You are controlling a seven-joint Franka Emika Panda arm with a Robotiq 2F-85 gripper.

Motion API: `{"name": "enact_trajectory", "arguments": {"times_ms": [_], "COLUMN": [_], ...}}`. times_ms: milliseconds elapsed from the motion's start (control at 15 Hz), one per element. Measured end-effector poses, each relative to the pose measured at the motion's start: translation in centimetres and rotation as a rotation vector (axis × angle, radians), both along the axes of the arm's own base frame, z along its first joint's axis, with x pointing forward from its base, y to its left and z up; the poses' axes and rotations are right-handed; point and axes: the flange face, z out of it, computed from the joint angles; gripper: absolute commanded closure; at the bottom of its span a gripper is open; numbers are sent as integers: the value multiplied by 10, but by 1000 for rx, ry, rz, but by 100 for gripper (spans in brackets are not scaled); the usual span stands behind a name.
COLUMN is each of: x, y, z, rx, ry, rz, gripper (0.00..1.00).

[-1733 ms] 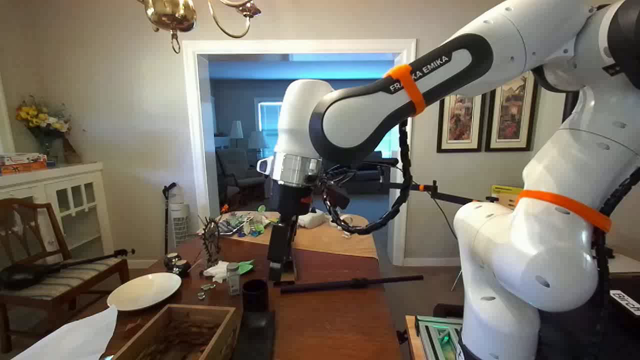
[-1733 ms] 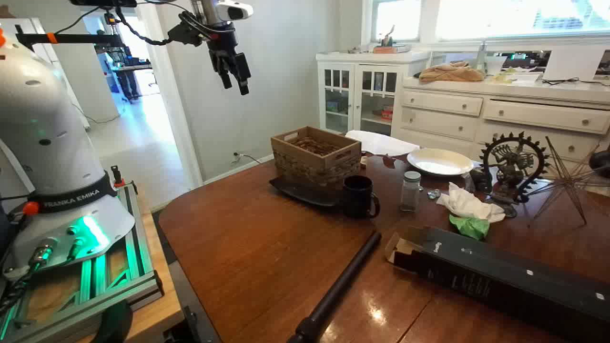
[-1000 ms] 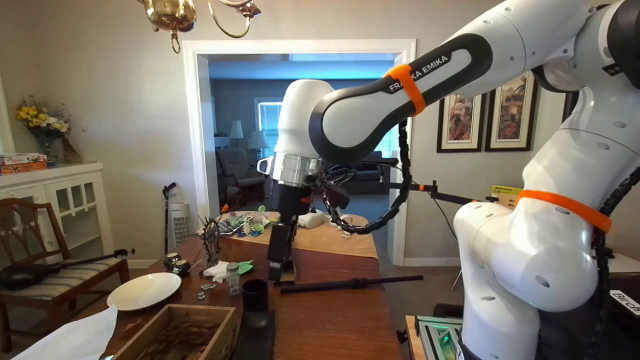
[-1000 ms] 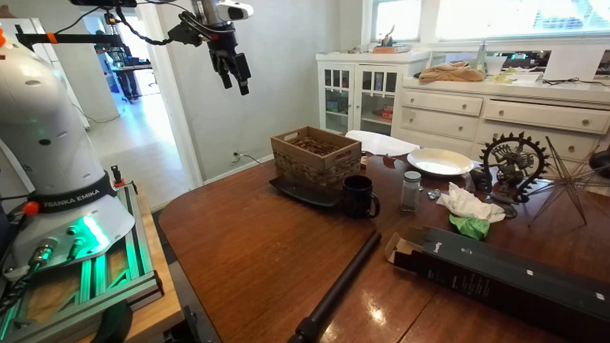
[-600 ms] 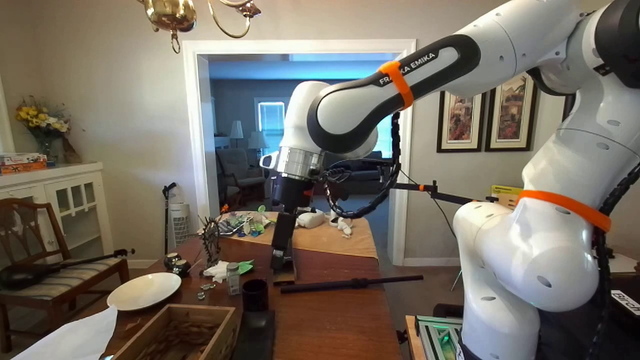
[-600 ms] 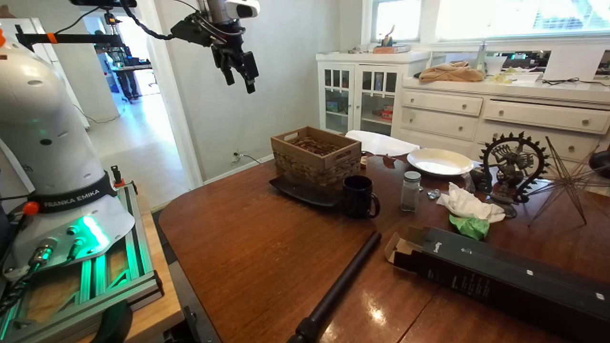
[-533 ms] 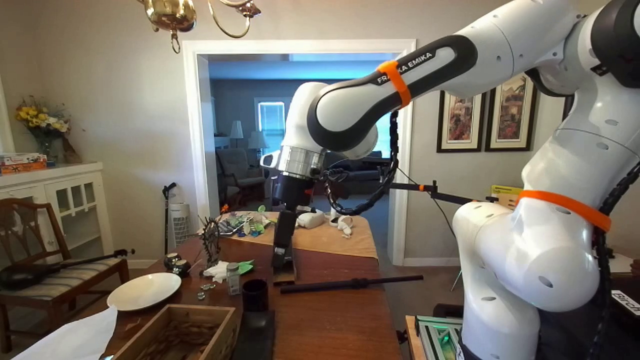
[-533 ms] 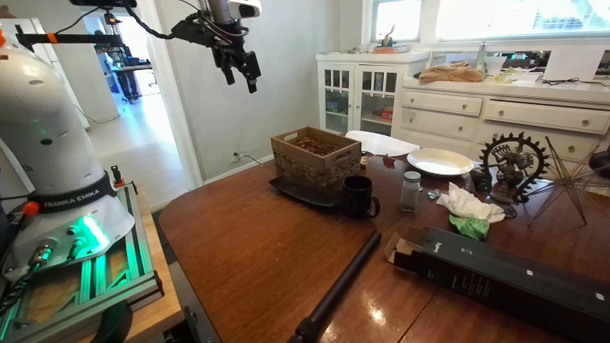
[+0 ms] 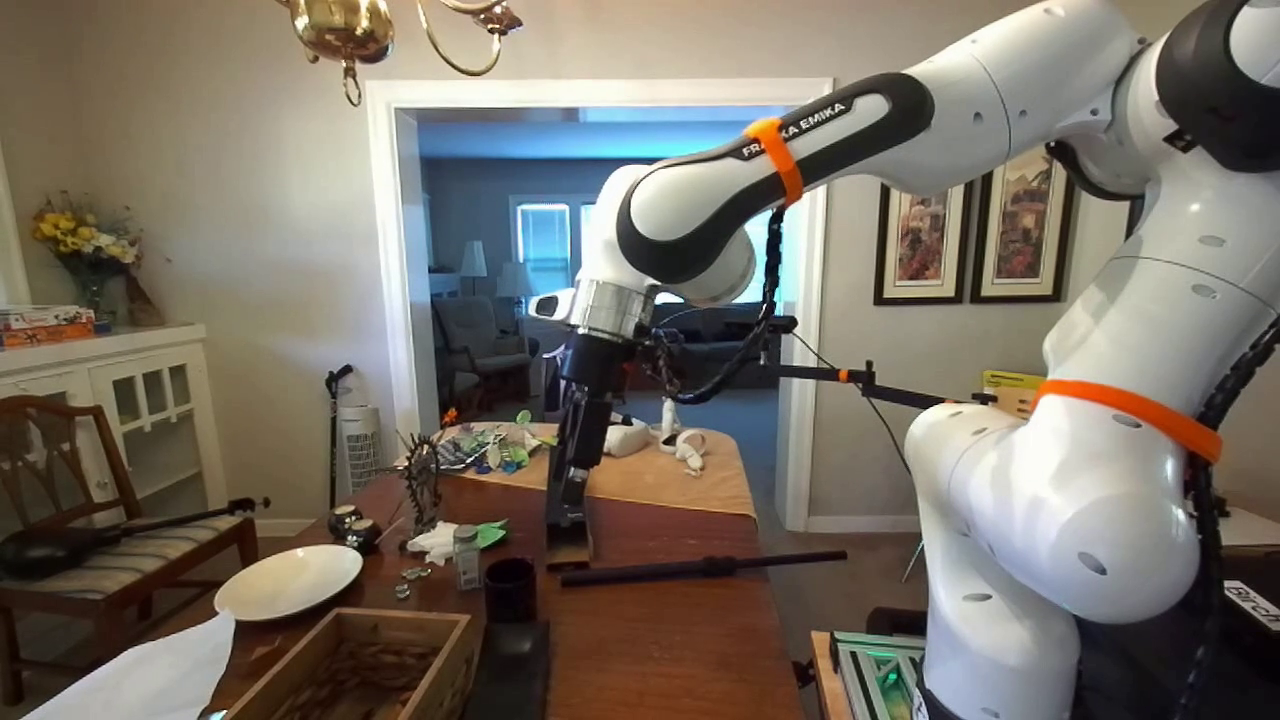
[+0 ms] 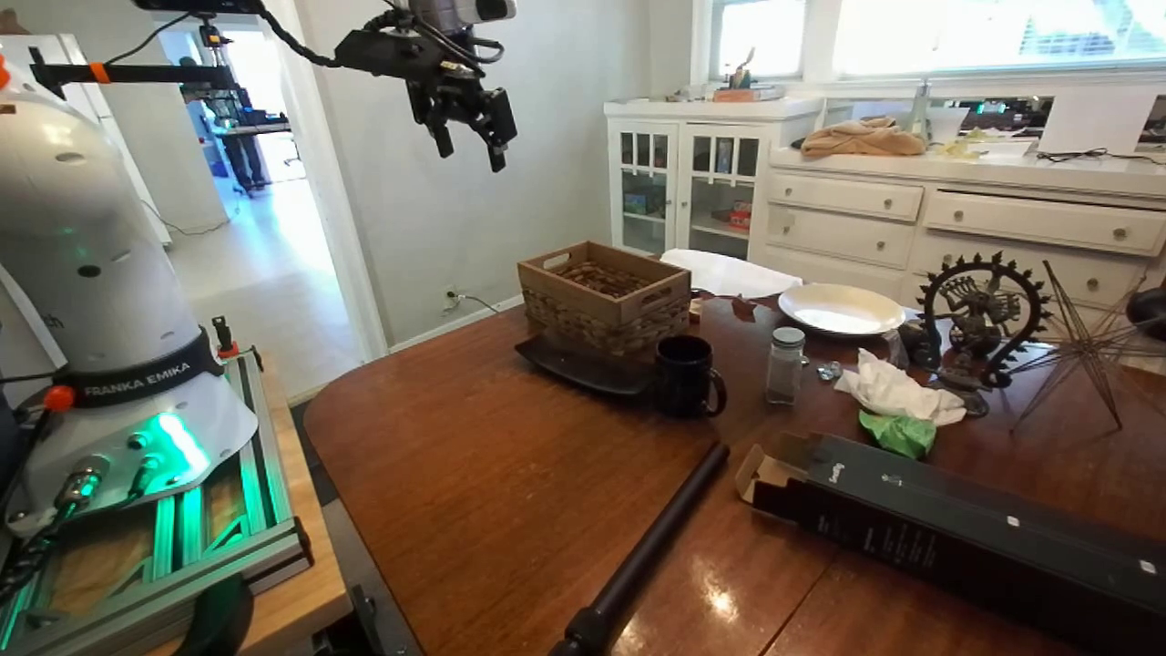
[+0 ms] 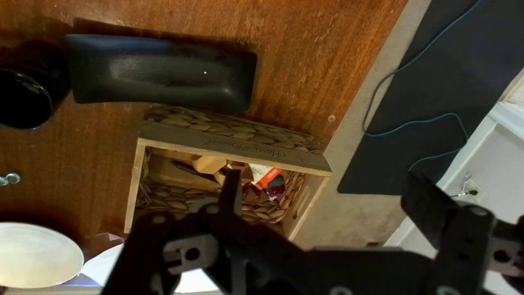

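Note:
My gripper (image 11: 327,184) is open, with its two black fingers wide apart and nothing between them. In both exterior views it hangs tilted, well above the table (image 10: 474,474) (image 9: 660,640). In the wrist view it is nearest to a wooden-rimmed woven basket (image 11: 245,149), seen below and beside one finger. The basket holds small items, among them an orange-and-white packet (image 11: 266,174); the finger hides some of them. The basket also shows in an exterior view (image 10: 606,314). A long black dish (image 11: 163,73) lies beside it. A black mug (image 10: 683,374) stands at the dish's end.
A glass jar (image 10: 783,369), white plate (image 10: 843,310), crumpled white paper (image 10: 897,392) and dark statue (image 10: 984,314) stand farther along the table. A dark pole (image 10: 651,547) and a long black box (image 10: 947,519) lie on it. A wire star (image 10: 1089,351) stands near the statue.
The arm was still at first, then moved. The gripper has shifted right and slightly up in both exterior views and tilted more. It stays open; the table objects have not moved.

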Motion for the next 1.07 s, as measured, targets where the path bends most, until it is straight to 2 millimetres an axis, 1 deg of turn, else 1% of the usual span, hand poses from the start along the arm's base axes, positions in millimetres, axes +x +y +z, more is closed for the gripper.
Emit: {"name": "enact_trajectory", "arguments": {"times_ms": [200, 267, 400, 600, 733, 933, 1067], "x": [1, 3, 12, 24, 30, 40, 46], "y": [0, -5, -29, -81, -108, -136, -148], "z": [0, -2, -10, -29, -39, -49, -53], "rx": [-3, -10, -41, -89, -117, -171, -187], "ry": [-1, -10, -52, -98, -106, -93, -82], "rz": [-2, -32, -135, -299, -405, -509, -526], "gripper": [0, 0, 0, 0, 0, 0, 0]}}
